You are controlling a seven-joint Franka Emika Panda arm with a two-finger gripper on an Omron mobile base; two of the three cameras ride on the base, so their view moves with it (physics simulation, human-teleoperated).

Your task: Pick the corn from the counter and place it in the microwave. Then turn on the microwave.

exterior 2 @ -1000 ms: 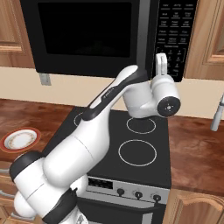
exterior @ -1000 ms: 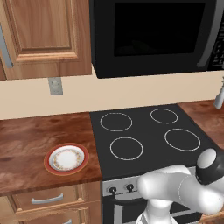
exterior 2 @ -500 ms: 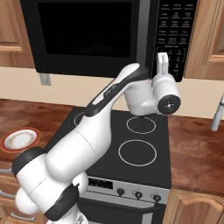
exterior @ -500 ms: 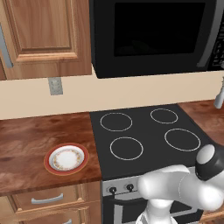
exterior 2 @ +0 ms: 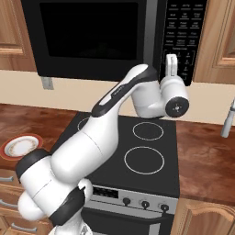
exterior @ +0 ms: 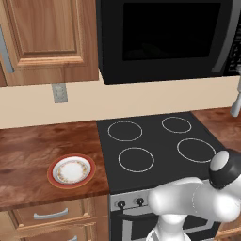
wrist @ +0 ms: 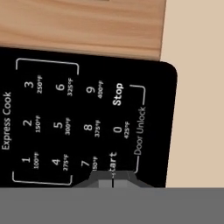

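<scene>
The black microwave (exterior: 164, 37) hangs above the stove with its dark glass door closed. My gripper (exterior 2: 171, 59) points up against the button panel (exterior 2: 181, 32) at the microwave's (exterior 2: 92, 36) right side. Seen from the hand, the two dark fingertips meet shut, and the gripper (wrist: 112, 179) sits right at the Start button (wrist: 112, 162) of the keypad, below the 0 key. Nothing is held between the fingers. The corn is out of view. The reddish-brown counter (exterior: 28, 146) lies left of the stove.
A white red-rimmed plate (exterior: 71, 170) rests on the counter (exterior 2: 18, 119) near its front edge. The black stovetop (exterior: 155, 141) with white rings lies under my arm. Wooden cabinets (exterior: 47, 37) flank the microwave. A grey upright fixture (exterior 2: 227, 119) stands at the far right.
The gripper has crept slightly upward and closer to the button panel, staying shut. Everything else stands still.
</scene>
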